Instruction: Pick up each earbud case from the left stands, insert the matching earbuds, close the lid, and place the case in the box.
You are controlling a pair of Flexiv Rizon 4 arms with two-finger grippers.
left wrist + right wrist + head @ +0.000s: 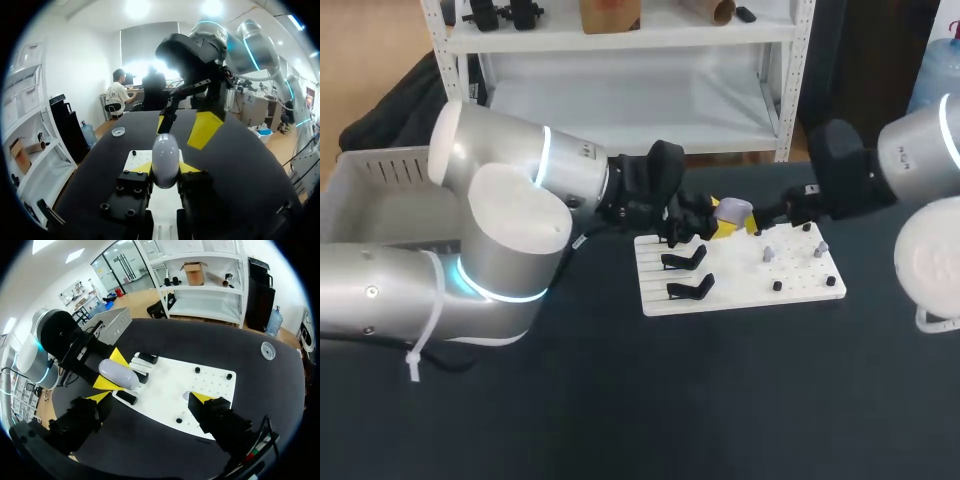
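The lilac earbud case (166, 160) is off its stand and in the air over the far-left part of the white board (740, 272). My left pincer (712, 218) pinches it, with one yellow tip pressed to each side. In the left wrist view it is a smooth oval standing upright between those tips. I cannot make out its lid seam.

My right pincer (150, 397) comes in from the opposite side and faces the case, just short of it, with its fingers spread wide. Nothing is between them. In the right wrist view the case sits ahead of it, off toward one finger. In the left wrist view the right arm's two yellow tips show just beyond the case.

Below the case, black stands (686, 259) sit one behind another on the slotted left part of the board. On the right part there are two small lilac earbuds (768, 255) standing upright, with a few black pegs (777, 286) around them.

The board lies flat on the dark surface (720, 400). The grey box (380, 185) is at the surface's far left, behind my left arm and well apart from the board.
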